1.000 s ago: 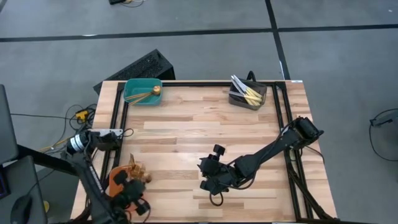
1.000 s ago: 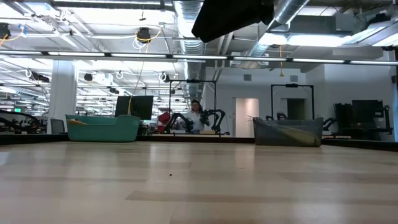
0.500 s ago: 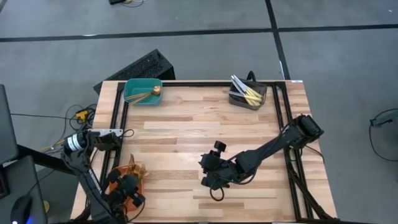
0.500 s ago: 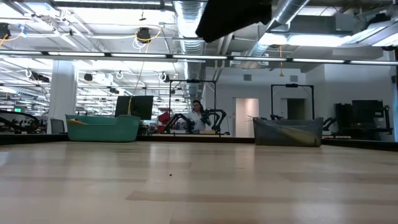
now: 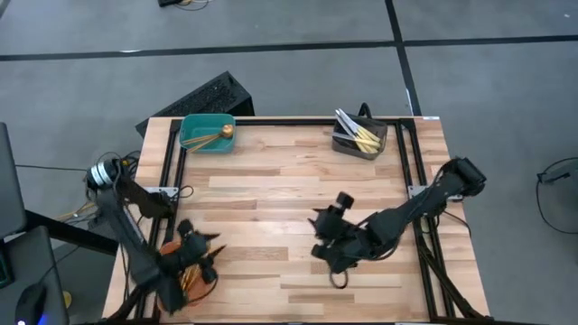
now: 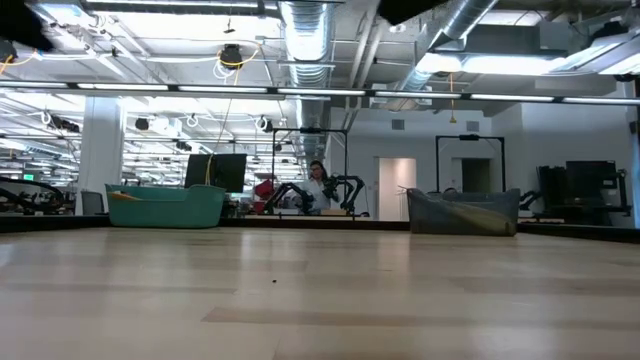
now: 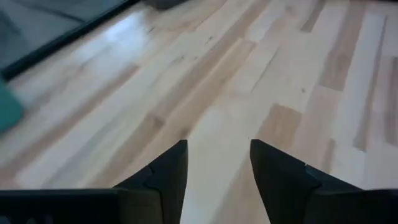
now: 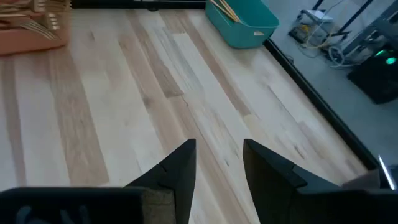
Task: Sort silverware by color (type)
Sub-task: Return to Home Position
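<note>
Displaced toward the table's right side since the frame half a second back: right gripper point(image 8: 217, 142), now over the table point(image 5: 271, 185) a little right of centre, well apart from all three bins. Two fingers parted by a narrow gap, only bare boards between them. Likewise displaced: left arm, with its raised joint swung toward the far side, outside the table's left edge. Left gripper point(image 7: 217, 144) hovering at the near-left corner, hiding most of the orange bin point(image 8: 34, 38) from above. Two fingers moderately apart, gripping nothing.

Arms, counted: two. Bins, counted: three. Silverware seen only inside the bins.

1. Teal bin point(image 5: 192, 126), far left corner. Gold spoons point(image 5: 215, 136) lying slantwise, at least two, with one round bowl at the bin's right end.
2. Dark grey bin point(image 5: 349, 147), far right. Knives point(image 5: 359, 133) fanned out above the rim, silver blades and pale gold handles, perhaps five, as the overhead view leaves them small and overlapping.
3. Orange bin, near left. Gold forks point(image 8: 28, 23) heaped together, tines showing in the right wrist view, too tangled to count.

Low view: teal and grey bins only, at the table's far edge, to the left and right.
</note>
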{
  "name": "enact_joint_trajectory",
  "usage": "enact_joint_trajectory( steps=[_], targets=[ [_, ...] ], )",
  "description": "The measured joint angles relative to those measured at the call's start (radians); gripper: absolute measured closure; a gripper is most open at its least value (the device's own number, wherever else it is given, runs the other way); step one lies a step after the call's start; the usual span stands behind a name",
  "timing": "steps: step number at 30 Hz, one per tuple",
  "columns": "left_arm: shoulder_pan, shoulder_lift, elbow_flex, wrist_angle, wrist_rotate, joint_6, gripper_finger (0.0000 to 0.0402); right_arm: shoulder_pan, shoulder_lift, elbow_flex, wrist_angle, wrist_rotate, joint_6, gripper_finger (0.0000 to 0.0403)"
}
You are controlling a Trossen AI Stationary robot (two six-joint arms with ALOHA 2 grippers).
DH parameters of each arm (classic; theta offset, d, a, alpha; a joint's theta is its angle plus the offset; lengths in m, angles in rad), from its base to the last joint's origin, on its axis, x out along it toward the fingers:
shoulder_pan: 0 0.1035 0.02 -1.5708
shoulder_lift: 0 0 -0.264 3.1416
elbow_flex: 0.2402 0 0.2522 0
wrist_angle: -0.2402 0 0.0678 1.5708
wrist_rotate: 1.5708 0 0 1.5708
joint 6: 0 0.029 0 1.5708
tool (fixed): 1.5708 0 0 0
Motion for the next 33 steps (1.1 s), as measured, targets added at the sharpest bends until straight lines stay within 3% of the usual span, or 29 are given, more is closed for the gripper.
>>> enact_joint_trajectory(
  steps=[4,8,11,14,18,23,27,33],
  targets=[
    [0.148,-0.192,-0.189,0.338,-0.019,0.401,0.0255,0.010,-0.151,-0.205,0.129,-0.016,-0.004,0.0250],
    [0.315,-0.394,-0.366,0.705,0.032,0.871,0.0269,0.008,-0.351,-0.476,0.422,-0.094,-0.101,0.0256],
    [0.450,-0.553,-0.493,0.982,0.129,1.195,0.0276,-0.033,-0.493,-0.675,0.736,-0.203,-0.241,0.0264],
    [0.589,-0.699,-0.617,1.247,0.288,1.455,0.0283,-0.121,-0.621,-0.844,0.995,-0.343,-0.333,0.0277],
    [0.734,-0.882,-0.754,1.469,0.452,1.643,0.0292,-0.272,-0.765,-0.998,1.133,-0.503,-0.356,0.0294],
    [0.867,-1.099,-0.820,1.446,0.588,1.723,0.0303,-0.419,-0.936,-1.070,1.106,-0.655,-0.380,0.0306],
    [0.942,-1.235,-0.822,1.329,0.669,1.742,0.0306,-0.479,-1.052,-1.070,0.971,-0.665,-0.416,0.0308],
    [0.990,-1.362,-0.822,1.133,0.693,1.720,0.0306,-0.511,-1.173,-1.071,0.810,-0.665,-0.449,0.0308]
  ],
)
